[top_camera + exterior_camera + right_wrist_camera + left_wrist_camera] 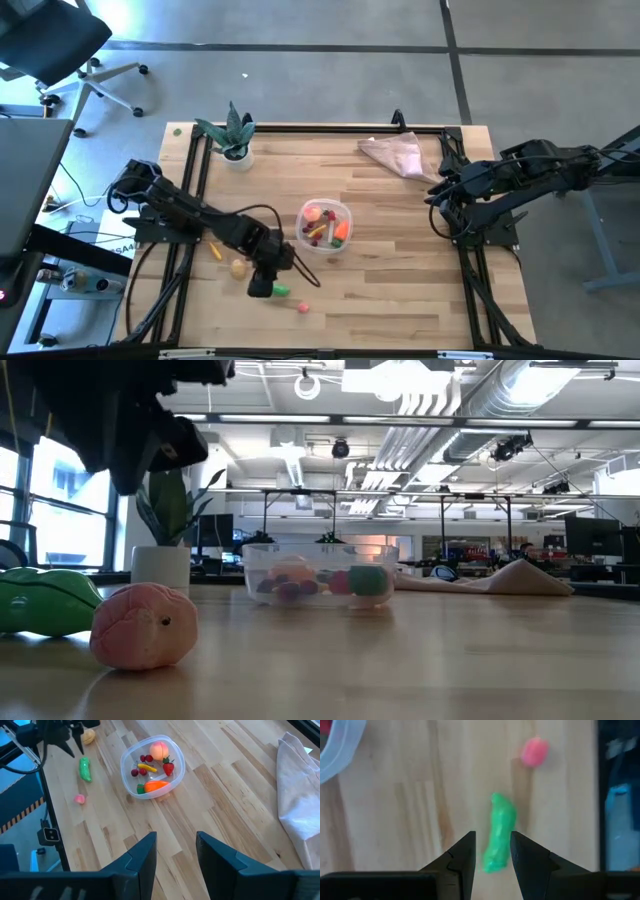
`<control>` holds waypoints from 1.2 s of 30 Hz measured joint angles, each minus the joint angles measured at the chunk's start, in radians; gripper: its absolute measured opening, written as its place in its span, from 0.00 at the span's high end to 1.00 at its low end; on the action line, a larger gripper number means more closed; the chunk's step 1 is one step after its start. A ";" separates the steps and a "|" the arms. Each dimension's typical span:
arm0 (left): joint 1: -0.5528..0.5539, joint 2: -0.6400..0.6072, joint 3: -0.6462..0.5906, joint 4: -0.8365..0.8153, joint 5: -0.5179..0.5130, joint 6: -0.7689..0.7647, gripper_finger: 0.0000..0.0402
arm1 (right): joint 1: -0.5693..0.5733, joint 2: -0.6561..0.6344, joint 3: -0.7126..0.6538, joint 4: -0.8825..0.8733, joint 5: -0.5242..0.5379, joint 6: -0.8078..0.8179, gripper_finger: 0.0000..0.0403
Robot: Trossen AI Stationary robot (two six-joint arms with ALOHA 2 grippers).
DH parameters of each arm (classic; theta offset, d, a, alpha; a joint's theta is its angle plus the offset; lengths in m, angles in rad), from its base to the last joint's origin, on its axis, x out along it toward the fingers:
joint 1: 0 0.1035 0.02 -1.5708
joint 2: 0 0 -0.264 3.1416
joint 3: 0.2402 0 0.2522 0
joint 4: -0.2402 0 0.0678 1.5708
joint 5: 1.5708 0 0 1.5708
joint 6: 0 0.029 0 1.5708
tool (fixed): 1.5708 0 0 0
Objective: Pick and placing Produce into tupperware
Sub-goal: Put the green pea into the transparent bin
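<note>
Where fingers (465, 855) overlap, green pod (499, 832) half-hidden.

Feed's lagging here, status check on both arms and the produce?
Left gripper open, over green pod. Right gripper open, idle at the table's right side. Tub partly filled. Pink piece loose nearby; nothing blocking.

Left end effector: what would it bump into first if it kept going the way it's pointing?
Most likely the green pod. The left end effector hangs open above it, fingers either side of its near end, with wooden table underneath. How much gap remains is hard to judge.
</note>
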State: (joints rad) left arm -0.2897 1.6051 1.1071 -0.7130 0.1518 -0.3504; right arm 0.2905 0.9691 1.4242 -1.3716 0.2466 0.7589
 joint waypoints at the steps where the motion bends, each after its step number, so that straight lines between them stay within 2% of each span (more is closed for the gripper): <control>1: 0.000 0.000 -0.004 -0.016 -0.010 0.011 0.72 | 0.000 0.000 0.000 0.000 0.000 0.000 0.68; 7: -0.004 0.005 -0.004 -0.021 -0.007 0.006 0.70 | 0.000 0.000 0.000 0.000 0.000 0.000 0.68; 14: -0.029 0.013 -0.004 -0.021 0.016 -0.055 0.52 | 0.000 0.000 0.000 0.000 0.000 0.000 0.68; 17: -0.039 0.022 -0.003 -0.022 0.036 -0.122 0.48 | 0.000 0.000 0.000 0.000 0.000 0.000 0.68; 26: -0.119 0.072 -0.002 -0.002 0.008 -0.177 0.49 | 0.000 0.000 0.000 0.000 0.000 0.000 0.68; 30: -0.123 0.120 -0.003 0.005 -0.049 -0.173 0.48 | 0.000 0.000 0.000 0.000 0.000 0.000 0.68; 36: -0.123 0.162 -0.004 0.004 -0.060 -0.170 0.44 | 0.000 0.000 0.000 0.000 0.000 0.000 0.68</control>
State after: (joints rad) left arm -0.4129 1.7676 1.1027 -0.7088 0.0919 -0.5209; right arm 0.2905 0.9690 1.4244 -1.3716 0.2464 0.7593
